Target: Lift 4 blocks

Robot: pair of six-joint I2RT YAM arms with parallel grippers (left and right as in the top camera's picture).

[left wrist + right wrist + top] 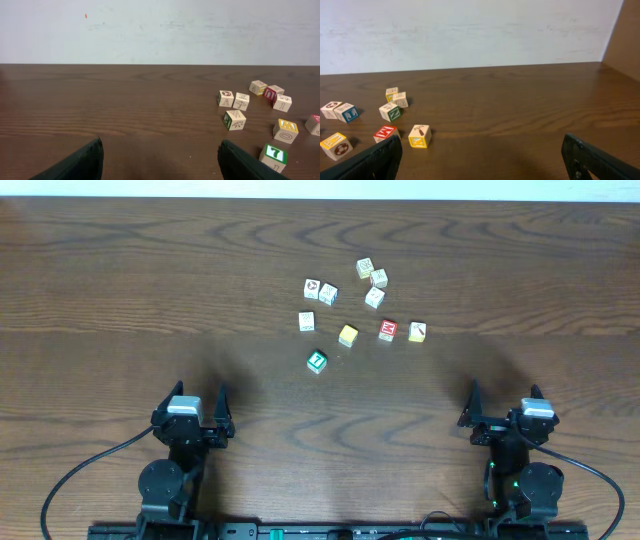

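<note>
Four coloured blocks lie mid-table: green (317, 361), yellow (348, 335), red with a white letter (388, 330) and pale yellow with a dark mark (417, 331). My left gripper (200, 393) sits near the front edge, left of them, open and holding nothing. My right gripper (505, 395) is at the front right, also open. In the left wrist view the left gripper (160, 150) frames bare wood, with the green block (274, 154) just past its right finger. In the right wrist view the right gripper (481, 145) is wide apart; the red block (385, 133) and the pale yellow block (419, 135) lie ahead to the left.
Several pale cream picture cubes (328, 293) are scattered just behind the coloured ones, some around (375, 297). The dark wooden table (120, 300) ends at a white wall behind. Cables trail from both arm bases at the front edge.
</note>
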